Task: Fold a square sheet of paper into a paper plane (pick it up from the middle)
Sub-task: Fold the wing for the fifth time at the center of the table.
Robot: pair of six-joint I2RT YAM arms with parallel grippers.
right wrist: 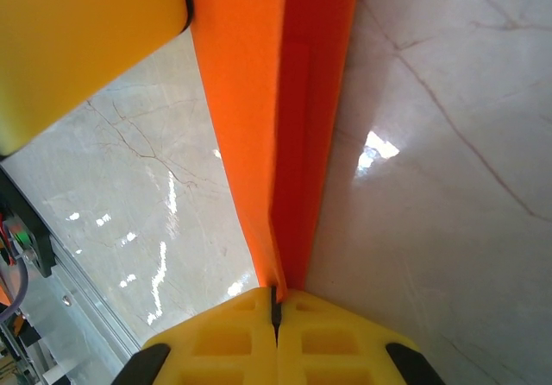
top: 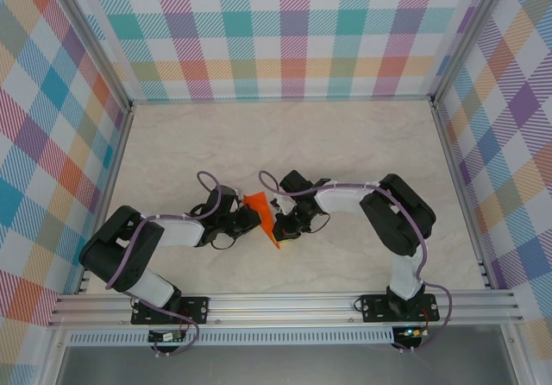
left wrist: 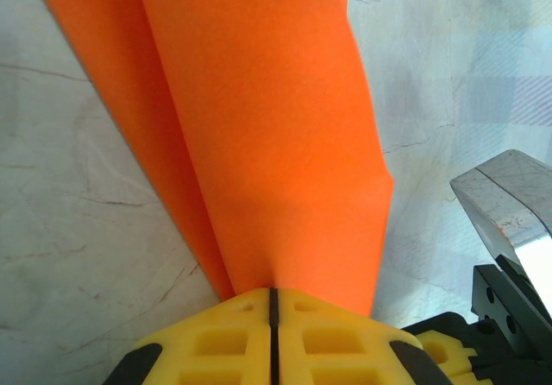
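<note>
The orange sheet of paper (top: pixel 261 216) is folded into a narrow, pointed, creased shape and is held just above the table between both arms. My left gripper (top: pixel 247 218) is shut on one side of it. In the left wrist view its yellow fingertips (left wrist: pixel 233 333) meet with the paper (left wrist: pixel 259 126) rising from between them. My right gripper (top: pixel 281 221) is shut on the other side. In the right wrist view the folded paper (right wrist: pixel 276 100) runs up from the closed yellow fingertips (right wrist: pixel 328 337), with its centre crease showing.
The marble table top (top: pixel 345 143) lies under the paper. Checked walls and metal frame posts (top: pixel 455 143) stand on three sides, and a rail (top: pixel 285 303) runs along the near edge. Part of the right gripper's body (left wrist: pixel 509 204) sits close beside my left fingers.
</note>
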